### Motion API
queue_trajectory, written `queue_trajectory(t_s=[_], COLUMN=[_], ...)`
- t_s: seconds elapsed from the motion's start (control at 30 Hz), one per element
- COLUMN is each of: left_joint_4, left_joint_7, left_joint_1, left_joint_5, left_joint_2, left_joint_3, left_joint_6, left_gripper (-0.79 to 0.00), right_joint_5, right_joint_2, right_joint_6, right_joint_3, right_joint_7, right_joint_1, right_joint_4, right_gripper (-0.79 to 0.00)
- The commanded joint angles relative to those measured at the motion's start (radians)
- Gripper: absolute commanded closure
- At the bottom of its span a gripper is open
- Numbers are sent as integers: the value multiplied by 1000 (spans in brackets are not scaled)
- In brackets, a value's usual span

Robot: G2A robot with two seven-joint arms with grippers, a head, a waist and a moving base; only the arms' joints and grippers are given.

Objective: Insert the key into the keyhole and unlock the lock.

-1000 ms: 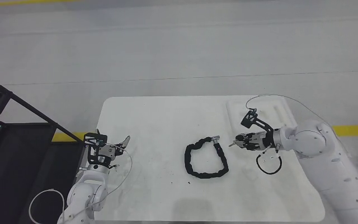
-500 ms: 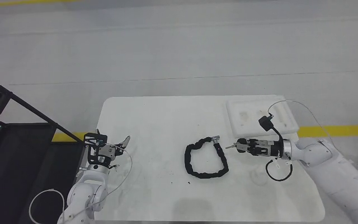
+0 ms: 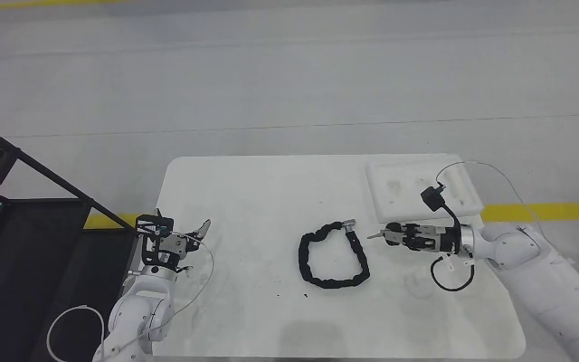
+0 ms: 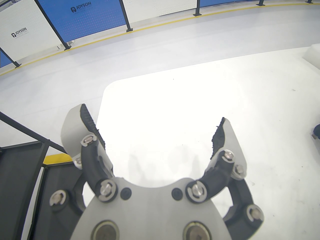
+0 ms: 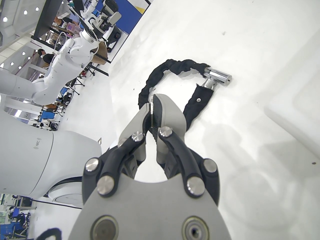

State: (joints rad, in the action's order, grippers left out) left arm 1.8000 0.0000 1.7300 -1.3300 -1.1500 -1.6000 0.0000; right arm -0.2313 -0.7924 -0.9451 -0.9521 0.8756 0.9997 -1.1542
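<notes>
A chain lock in a black fabric sleeve [image 3: 333,260] lies looped at mid-table, its chrome cylinder [image 3: 347,224] at the loop's far right end. In the right wrist view the cylinder [image 5: 220,76] points its end face away from the chain. My right gripper [image 3: 384,233] hovers just right of the cylinder, shut on the key [image 3: 371,234], a thin metal sliver between the fingertips [image 5: 150,99]. The key tip stands a short gap from the cylinder. At the table's left edge, far from the lock, my left gripper [image 3: 185,235] stands open and holds nothing [image 4: 153,116].
A white tray [image 3: 407,181] sits at the back right corner, behind the right arm. A black cable loop [image 3: 448,271] hangs under the right wrist. A black rack [image 3: 36,244] stands off the table's left side.
The right wrist has rolled over and straightened, with the forearm now lower and stretched out to the right. The gripper tip stays beside the cylinder. The left arm has not moved.
</notes>
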Motion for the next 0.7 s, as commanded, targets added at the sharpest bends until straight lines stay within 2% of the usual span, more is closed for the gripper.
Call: queue_trajectory(t_s=[0.0,0.43,0.57,0.67], left_joint_4=[0,0,0,0], left_joint_7=[0,0,0,0], left_joint_1=[0,0,0,0], left_joint_5=[0,0,0,0], left_joint_2=[0,0,0,0], left_joint_3=[0,0,0,0], left_joint_6=[0,0,0,0], left_gripper=[-785,-785,-785,-785], right_joint_5=[-19,-31,-157,-224], right_joint_2=[0,-1,8,30], right_joint_6=[-10,4,-13,-6], right_joint_3=[-1,-5,-4,9], right_joint_7=[-10,-38,-14,-6], right_joint_1=[2,17,53,80], right_joint_4=[37,25,-1,-59], right_gripper=[0,0,0,0])
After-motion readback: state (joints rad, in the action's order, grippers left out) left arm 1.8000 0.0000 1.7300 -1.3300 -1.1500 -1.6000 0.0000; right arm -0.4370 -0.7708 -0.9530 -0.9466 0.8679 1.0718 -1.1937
